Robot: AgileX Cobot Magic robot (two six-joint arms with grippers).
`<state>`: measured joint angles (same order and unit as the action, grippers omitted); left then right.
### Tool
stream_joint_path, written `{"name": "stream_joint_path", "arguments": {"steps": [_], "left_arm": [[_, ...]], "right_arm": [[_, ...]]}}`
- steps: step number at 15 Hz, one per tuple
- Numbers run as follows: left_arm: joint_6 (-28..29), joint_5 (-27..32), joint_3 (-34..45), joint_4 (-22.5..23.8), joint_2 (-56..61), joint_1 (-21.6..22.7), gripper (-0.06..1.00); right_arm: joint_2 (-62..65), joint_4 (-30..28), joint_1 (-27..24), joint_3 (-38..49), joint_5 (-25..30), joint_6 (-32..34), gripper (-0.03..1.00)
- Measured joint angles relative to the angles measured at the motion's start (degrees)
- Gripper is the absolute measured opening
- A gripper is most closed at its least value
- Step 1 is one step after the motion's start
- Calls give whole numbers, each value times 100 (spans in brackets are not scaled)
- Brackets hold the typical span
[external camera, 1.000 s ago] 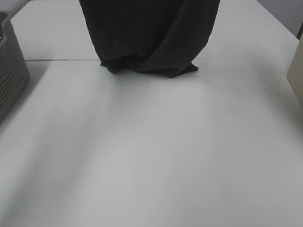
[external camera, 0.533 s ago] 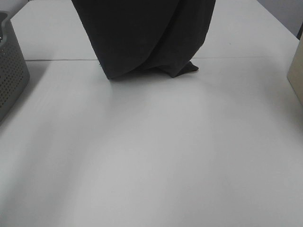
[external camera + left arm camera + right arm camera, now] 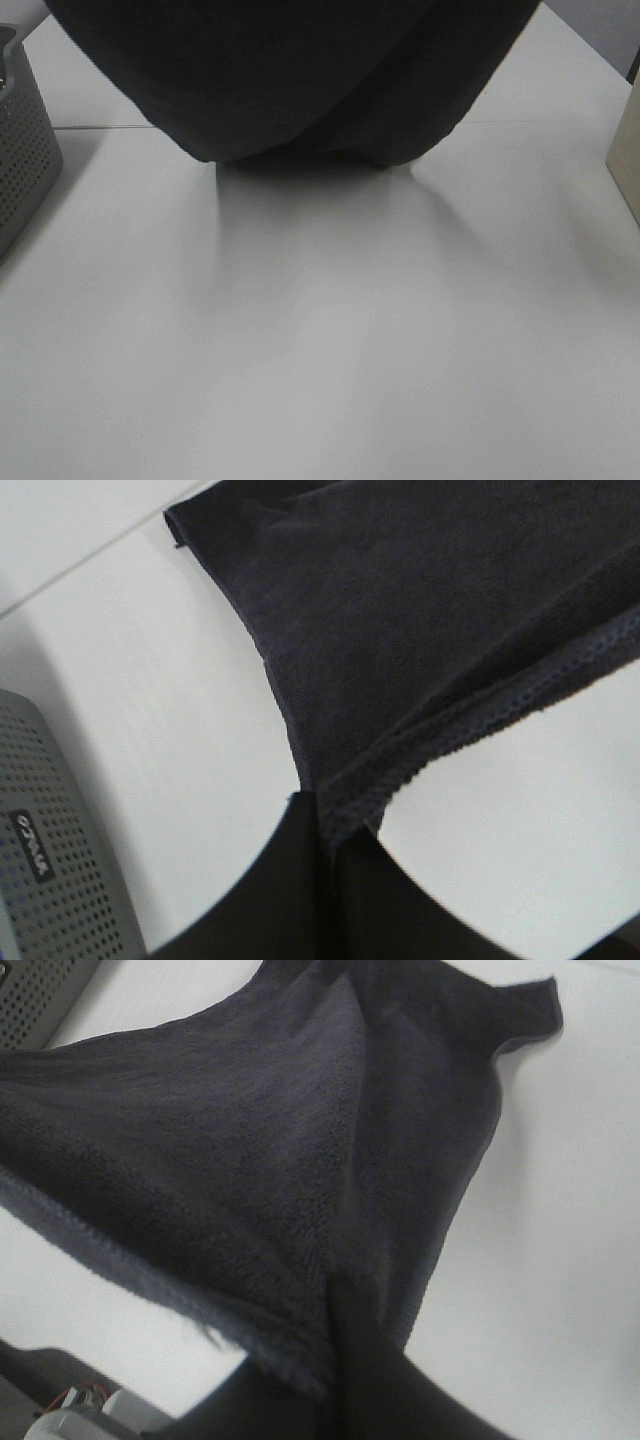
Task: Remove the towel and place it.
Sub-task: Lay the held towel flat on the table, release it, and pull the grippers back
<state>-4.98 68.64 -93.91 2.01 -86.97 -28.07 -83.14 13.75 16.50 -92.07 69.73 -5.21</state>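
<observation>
The dark navy-black towel (image 3: 300,70) hangs across the top of the exterior high view, stretched wide, its lower folds touching the white table (image 3: 320,330) at the far middle. In the left wrist view my left gripper (image 3: 325,825) is shut on a hemmed corner of the towel (image 3: 420,630), which fans out from the fingers over the table. My right gripper (image 3: 335,1305) is likewise shut on another corner, and the fuzzy towel (image 3: 250,1130) spreads away from it. Both grippers are out of sight in the exterior high view.
A grey perforated basket (image 3: 22,150) stands at the table's left edge, also showing as the basket (image 3: 55,880) in the left wrist view. A beige box (image 3: 626,150) sits at the right edge. A seam (image 3: 90,127) crosses the far part of the table.
The towel has been pulled wider and toward the camera; it now fills the top of the view, and less of its bottom lies bunched on the table.
</observation>
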Motion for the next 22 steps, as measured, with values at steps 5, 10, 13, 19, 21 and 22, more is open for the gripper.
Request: {"name": "stream_joint_path", "arguments": {"steps": [5,10,13,19,21,22], "left_arm": [[149,-97,1948,-848,917,-109,0],[235,-189,3025,-1421,1432,-109,0],[235,-206,3741,-1919,1770,-109,0],[160,-212,4778,-2338,1329,-756,0],[138,-212,4813,-2395,814,-957,0],[52,-229,4813,-2481,539,-1083,0]], "right_arm": [[1507,332,0,2189,-11,11,1],[2028,533,0,3128,-34,252,1],[2395,751,0,3804,-52,321,1],[2074,888,0,5105,-34,309,1],[1656,859,0,5380,-34,166,1],[1387,779,0,5495,-34,109,1]]}}
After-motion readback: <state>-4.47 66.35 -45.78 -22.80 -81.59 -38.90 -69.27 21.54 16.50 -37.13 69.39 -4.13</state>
